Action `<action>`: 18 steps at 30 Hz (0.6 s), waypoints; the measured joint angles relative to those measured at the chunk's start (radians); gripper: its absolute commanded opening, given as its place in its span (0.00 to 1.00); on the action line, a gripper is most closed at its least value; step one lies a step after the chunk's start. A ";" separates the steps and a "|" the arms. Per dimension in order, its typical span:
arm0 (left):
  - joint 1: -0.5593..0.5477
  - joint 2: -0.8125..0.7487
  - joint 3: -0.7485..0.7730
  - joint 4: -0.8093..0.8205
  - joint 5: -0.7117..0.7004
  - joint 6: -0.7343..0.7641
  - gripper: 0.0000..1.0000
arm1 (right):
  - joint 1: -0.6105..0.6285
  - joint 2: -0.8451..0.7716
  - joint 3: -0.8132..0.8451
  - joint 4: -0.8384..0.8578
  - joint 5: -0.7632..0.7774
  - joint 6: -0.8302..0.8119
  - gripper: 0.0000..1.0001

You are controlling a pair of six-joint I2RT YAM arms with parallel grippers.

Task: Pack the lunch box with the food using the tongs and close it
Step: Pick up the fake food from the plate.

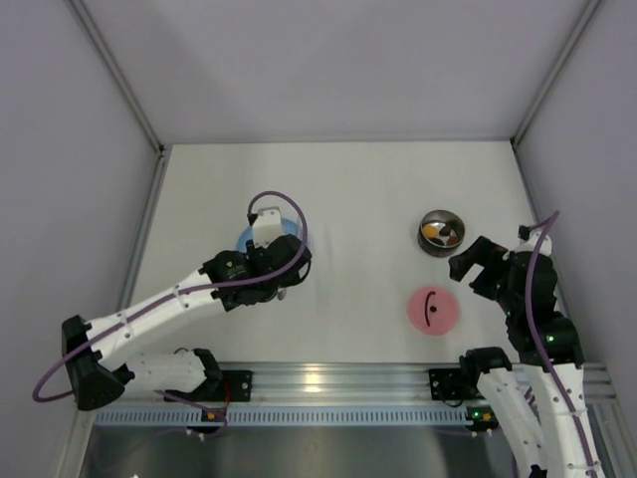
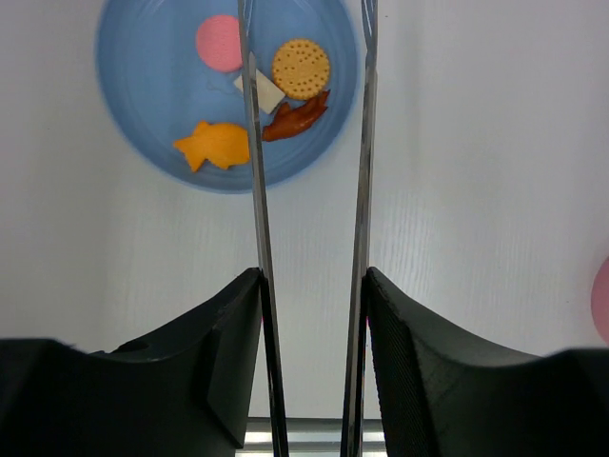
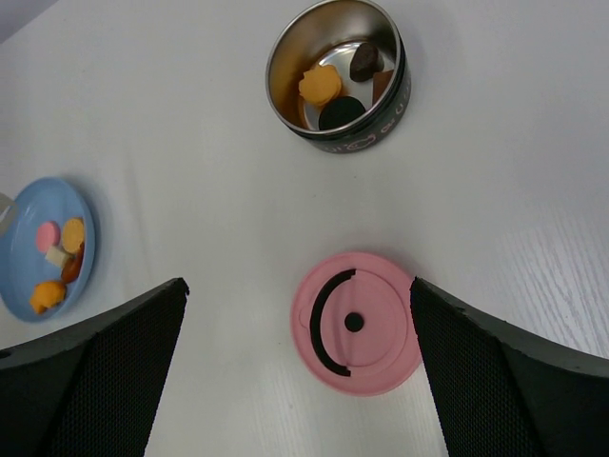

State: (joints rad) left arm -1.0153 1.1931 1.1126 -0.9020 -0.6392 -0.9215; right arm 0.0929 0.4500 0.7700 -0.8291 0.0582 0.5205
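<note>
the left gripper point(image 2: 314, 278) has its two black fingers point(image 2: 226, 354) partly closed, one pressed against the outer side of each arm of the long thin silver metal tongs point(image 2: 362, 190). the tongs run straight out from the fingers, their two slim arms nearly parallel with a clear gap between them. they reach over the wide light-blue round plate point(image 2: 143, 57). the tips pass out of the top of the wrist view, so i cannot tell whether they touch anything. on the plate lie a pink round piece point(image 2: 219, 43), a round yellow-brown cracker point(image 2: 301, 69), a small white piece point(image 2: 263, 93), a dark red-brown strip point(image 2: 297, 116) and an orange fish-shaped piece point(image 2: 214, 145). the left tong arm crosses in front of the white piece.

the right gripper point(image 3: 297, 282) hangs above the white table point(image 1: 348, 199) with its fingers point(image 3: 105, 381) spread wide, holding nothing and touching nothing. between them in the wrist view lies the flat pink round lid point(image 3: 357, 324) with a black curved handle mark, flat on the table. beyond it, apart from the lid, stands the small round shiny steel lunch box point(image 3: 352, 143), upright and uncovered, well to the right of the plate. inside it are an orange piece point(image 3: 320, 86), a dark brown piece point(image 3: 363, 62), a black round piece point(image 3: 340, 112) and a brown piece point(image 3: 383, 84).
</note>
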 measured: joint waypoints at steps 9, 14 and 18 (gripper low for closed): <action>0.107 -0.058 -0.100 0.003 0.012 -0.027 0.52 | 0.000 0.010 -0.011 0.024 -0.022 0.000 1.00; 0.152 -0.051 -0.162 0.021 0.042 -0.025 0.52 | 0.000 0.011 -0.011 0.029 -0.026 -0.003 0.99; 0.170 -0.028 -0.179 0.051 0.062 -0.018 0.52 | 0.000 0.016 -0.011 0.029 -0.027 -0.004 0.99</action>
State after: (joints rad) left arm -0.8455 1.1648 0.9337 -0.8513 -0.5774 -0.9394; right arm 0.0929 0.4660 0.7589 -0.7998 0.0311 0.5167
